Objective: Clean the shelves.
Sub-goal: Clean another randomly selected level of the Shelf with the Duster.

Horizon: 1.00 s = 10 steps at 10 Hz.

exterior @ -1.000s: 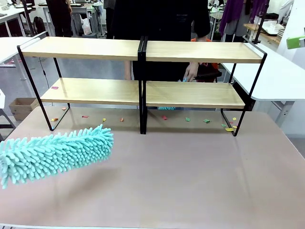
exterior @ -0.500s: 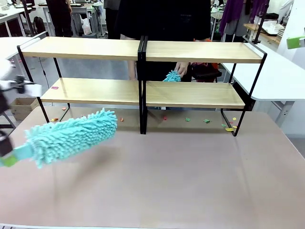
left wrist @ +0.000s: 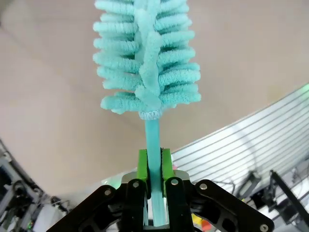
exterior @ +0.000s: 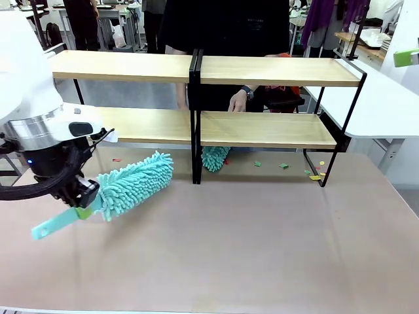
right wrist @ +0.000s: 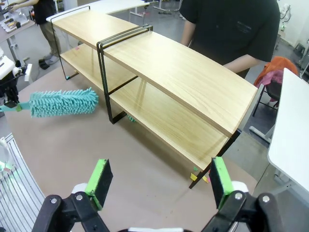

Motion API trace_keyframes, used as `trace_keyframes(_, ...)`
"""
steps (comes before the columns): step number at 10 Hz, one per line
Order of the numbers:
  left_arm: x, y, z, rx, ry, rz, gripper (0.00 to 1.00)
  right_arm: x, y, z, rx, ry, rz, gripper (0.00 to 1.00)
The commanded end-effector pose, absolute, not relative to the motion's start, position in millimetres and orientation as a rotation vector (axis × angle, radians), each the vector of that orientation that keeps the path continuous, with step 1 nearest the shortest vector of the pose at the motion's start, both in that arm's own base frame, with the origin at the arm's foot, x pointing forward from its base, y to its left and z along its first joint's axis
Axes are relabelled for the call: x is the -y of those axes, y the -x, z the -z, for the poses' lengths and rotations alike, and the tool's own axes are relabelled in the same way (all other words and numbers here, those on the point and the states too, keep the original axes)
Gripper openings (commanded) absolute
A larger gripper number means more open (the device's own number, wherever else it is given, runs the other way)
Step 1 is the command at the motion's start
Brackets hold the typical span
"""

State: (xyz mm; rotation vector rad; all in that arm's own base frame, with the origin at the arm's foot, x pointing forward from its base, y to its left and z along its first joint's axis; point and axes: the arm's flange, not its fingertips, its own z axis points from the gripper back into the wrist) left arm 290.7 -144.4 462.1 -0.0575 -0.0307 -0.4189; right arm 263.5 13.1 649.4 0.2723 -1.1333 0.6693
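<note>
The shelves [exterior: 131, 65] stand across the far half of the table, two joined racks of light wood boards in black frames, also seen from above in the right wrist view [right wrist: 183, 72]. My left gripper [exterior: 84, 195] is shut on the handle of a teal fluffy duster [exterior: 134, 182], whose head points toward the left rack's lower tier, just above the tabletop. The left wrist view shows the green pads [left wrist: 142, 164] clamped on that handle below the duster head [left wrist: 147, 58]. My right gripper [right wrist: 159, 181] hangs open high above the table's right end, holding nothing.
A person [exterior: 222, 26] stands behind the shelves, one hand [exterior: 237, 101] at the lower right board. A second teal duster [exterior: 215, 157] hangs under that board. Small coloured paper scraps [exterior: 283, 165] lie on the beige tabletop [exterior: 262, 229] beneath the racks.
My left arm has swung in from the left, carrying the duster rightward toward the shelves. The person's duster dropped from the lower right board to under it.
</note>
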Motion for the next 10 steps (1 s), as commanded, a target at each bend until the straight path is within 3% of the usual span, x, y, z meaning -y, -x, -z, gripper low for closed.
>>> trace_keyframes(1, 141, -278, -472, 0.025, 0.027, 0.466, 0.13, -12, -264, -650, 1.137, -0.278, -0.671, 1.0)
trace_keyframes(3, 145, -293, -459, 0.026, 0.058, 0.419, 0.13, -12, -264, -650, 1.137, -0.278, -0.671, 1.0)
trace_keyframes(7, -6, -202, -491, 0.079, 0.191, 0.38, 0.13, -12, -264, -650, 1.137, -0.278, -0.671, 1.0)
trace_keyframes(10, -36, -147, -473, 0.053, 0.14, 0.605, 0.13, -12, -264, -650, 1.137, -0.278, -0.671, 1.0)
